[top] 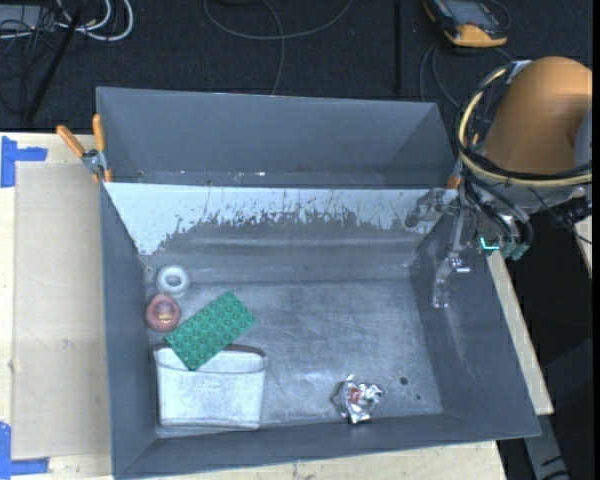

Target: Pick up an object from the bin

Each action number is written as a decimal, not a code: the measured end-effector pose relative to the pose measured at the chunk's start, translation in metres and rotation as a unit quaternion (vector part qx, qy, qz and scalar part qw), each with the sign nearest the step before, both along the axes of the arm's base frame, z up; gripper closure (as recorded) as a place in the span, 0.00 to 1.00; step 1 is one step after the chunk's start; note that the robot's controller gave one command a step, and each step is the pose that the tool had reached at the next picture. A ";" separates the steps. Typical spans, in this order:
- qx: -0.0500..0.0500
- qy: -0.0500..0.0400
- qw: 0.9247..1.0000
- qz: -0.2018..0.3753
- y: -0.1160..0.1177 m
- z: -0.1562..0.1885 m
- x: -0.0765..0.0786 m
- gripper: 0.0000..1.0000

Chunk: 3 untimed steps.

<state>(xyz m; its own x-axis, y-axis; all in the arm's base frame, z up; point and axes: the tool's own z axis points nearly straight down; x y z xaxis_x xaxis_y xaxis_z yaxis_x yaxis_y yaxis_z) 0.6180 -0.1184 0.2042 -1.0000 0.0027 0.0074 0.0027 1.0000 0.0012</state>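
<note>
Pincer [444, 290] hangs over bare grey metal bin [280, 138] floor; open or closed, cannot tell. Crumpled foil wad [357, 400] lies nearest, below-left of it. Studded green plate [210, 329] and folded white cloth [210, 390] lie well left.

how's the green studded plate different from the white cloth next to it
Colour: the green studded plate is bright green, the white cloth pale. Surface: the plate carries rows of studs; the cloth looks plain and soft. Pose: the plate lies diagonally, the cloth roughly square to the bin front wall. Both are flat rectangles at the bin's left front, the plate overlapping the cloth's upper edge.
</note>
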 end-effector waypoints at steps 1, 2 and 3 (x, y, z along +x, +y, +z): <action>0.001 0.003 1.000 0.006 0.005 -0.091 -0.084 0.00; -0.001 -0.008 0.995 0.102 0.064 -0.133 -0.119 0.00; -0.003 -0.026 0.981 0.191 0.073 -0.129 -0.134 0.00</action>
<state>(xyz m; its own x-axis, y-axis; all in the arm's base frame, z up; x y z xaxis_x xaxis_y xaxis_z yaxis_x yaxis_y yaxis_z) 0.4845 -0.0457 0.0754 -0.9273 -0.3718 -0.0422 -0.3716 0.9283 -0.0141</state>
